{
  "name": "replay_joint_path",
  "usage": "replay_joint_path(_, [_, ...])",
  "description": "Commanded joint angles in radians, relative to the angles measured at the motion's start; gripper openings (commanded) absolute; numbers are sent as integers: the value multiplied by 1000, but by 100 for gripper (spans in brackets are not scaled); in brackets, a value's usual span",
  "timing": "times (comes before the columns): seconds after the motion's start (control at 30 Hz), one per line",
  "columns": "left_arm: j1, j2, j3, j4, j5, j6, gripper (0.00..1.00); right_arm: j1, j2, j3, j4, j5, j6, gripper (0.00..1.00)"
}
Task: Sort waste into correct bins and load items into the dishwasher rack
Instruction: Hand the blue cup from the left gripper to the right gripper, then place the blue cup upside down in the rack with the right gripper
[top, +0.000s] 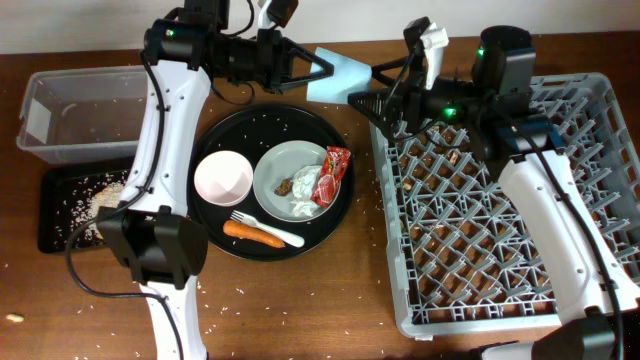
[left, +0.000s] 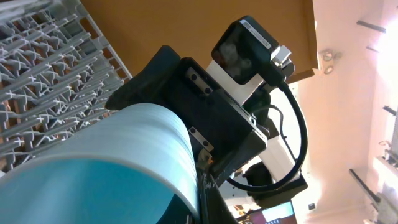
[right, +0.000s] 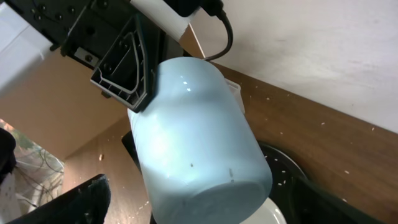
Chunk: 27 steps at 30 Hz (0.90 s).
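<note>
While the left gripper was clamped on the mouth end of the light blue cup, the cup hung over the far table, just left of the dishwasher rack. Its long axis ran left-right, with its base toward the right gripper. That gripper's jaws stood apart, just right of the cup. Both arms reached inward, facing each other.

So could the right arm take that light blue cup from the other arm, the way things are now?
Probably yes. The light blue cup is held in mid-air by the left end effector, and the right end effector is open right next to it, with nothing between them.
</note>
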Motion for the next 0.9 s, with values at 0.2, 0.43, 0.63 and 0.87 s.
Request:
replay_joint_path(0.2, [-26,-1,18,-61,29,-54,0,55,58,7,89,-72,-5,75])
replay_joint_path(0.43, [-25,-1,18,-61,29,-54,6,48,58,7,89,-84,-5,61])
replay_joint_path(0.63, [-16,-1,18,-55,27,-53,42,-54,57,8,64,-90,14,57])
replay_joint_path(0.87, [55,-1,18,-53,-494,-53,48,-202,40,9,-325,278,13,57])
